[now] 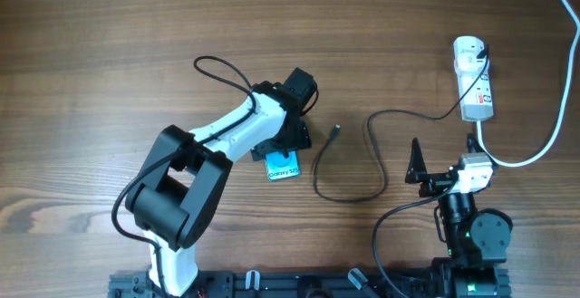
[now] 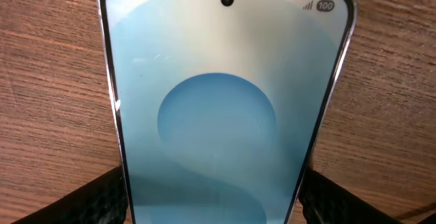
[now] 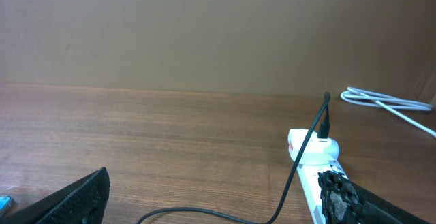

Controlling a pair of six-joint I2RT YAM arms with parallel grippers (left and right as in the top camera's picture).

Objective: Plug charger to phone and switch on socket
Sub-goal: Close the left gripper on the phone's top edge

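The phone lies on the wood table with its cyan screen up, partly under my left gripper. In the left wrist view the phone fills the frame and my left gripper has a finger beside each long edge. The charger is a thin black cable that loops from the socket to a free tip right of the phone. My right gripper is open and empty, just below the socket. The right wrist view shows the gripper, the socket and the cable.
A thick white cord runs from the socket's near end out past the table's right and back edge; it also shows in the right wrist view. The left arm's own black cable arcs behind it.
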